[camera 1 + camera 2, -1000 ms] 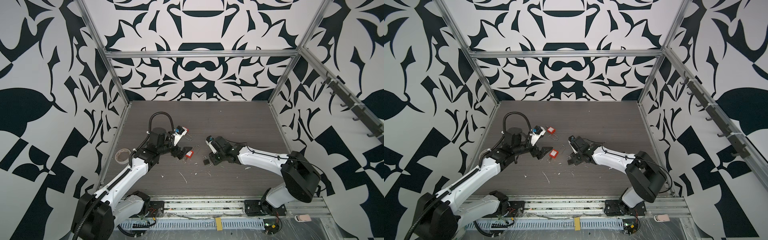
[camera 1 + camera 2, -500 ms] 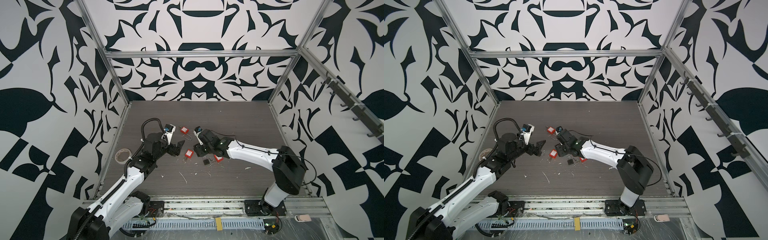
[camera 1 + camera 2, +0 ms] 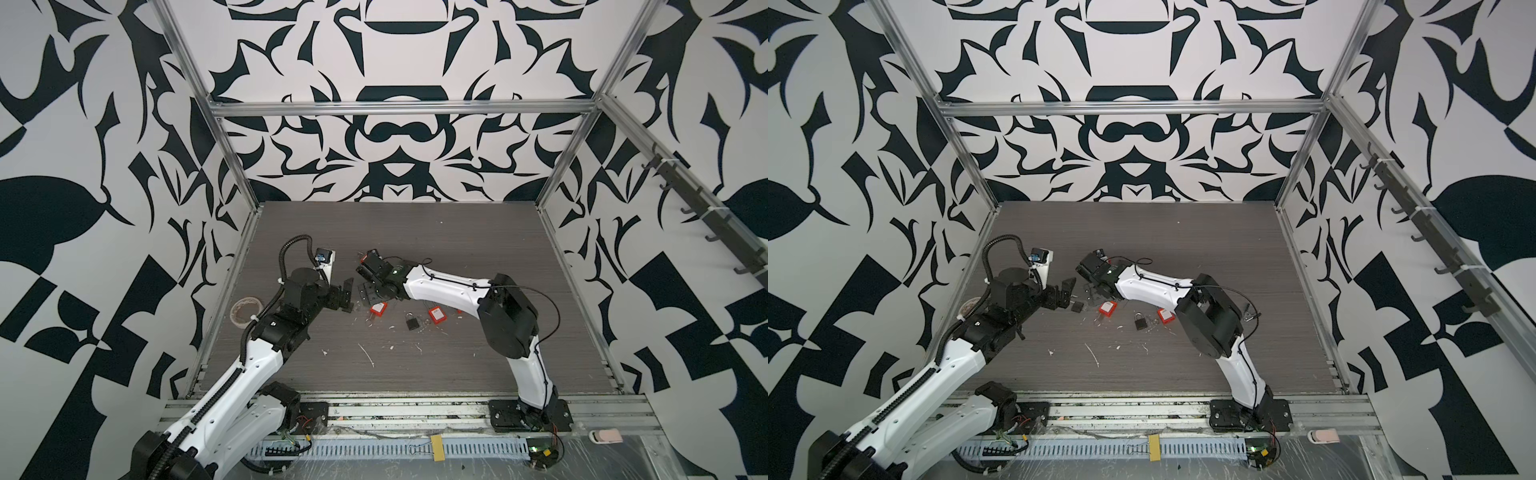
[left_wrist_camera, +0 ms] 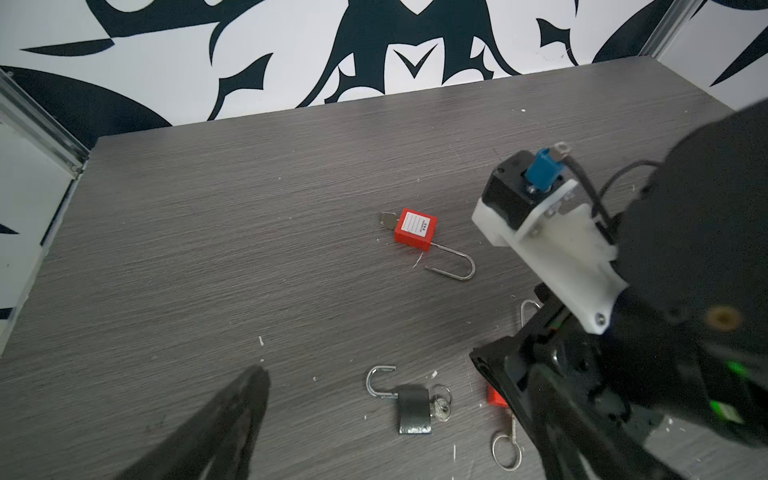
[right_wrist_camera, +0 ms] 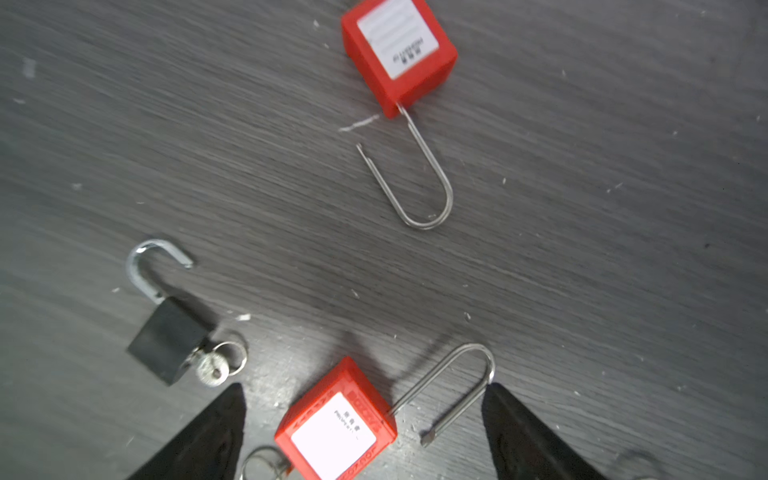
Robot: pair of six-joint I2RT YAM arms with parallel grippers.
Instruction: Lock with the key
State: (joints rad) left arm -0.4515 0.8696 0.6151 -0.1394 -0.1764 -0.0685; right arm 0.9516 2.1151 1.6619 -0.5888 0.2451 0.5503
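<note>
I'm working from the right wrist view, where the right tool (image 5: pixel 363 390) is standing open over the worktop (image 5: pixel 582 249). Its jaws are spread to either side of a red lock (image 5: pixel 336 428) and are not touching it. The left tool (image 3: pixel 345 296) is hanging open and empty near the right one, above the worktop.

I'm treating that red lock as the target. It is lying flat with its label up and its shackle (image 5: pixel 453 386) swung out, the free end clear of the body. I'm judging the body as hard, light plastic that will slide on the smooth surface if nudged, so I'm planning to pinch it across its flat sides. The thin wire shackle is looking springy and slick, a poor place to grip.

A black lock (image 5: pixel 170 340) is lying nearby, also open, with a key (image 5: pixel 212 370) in its base. A second red lock (image 5: pixel 399 50) is resting well apart, its shackle open too.

The red lock's own key is giving me trouble. Only a ring (image 5: pixel 262 461) is showing at the frame edge, so I cannot tell whether the key is seated. In both top views the right arm is covering part of the cluster, and the locks are looking too small to read there.
</note>
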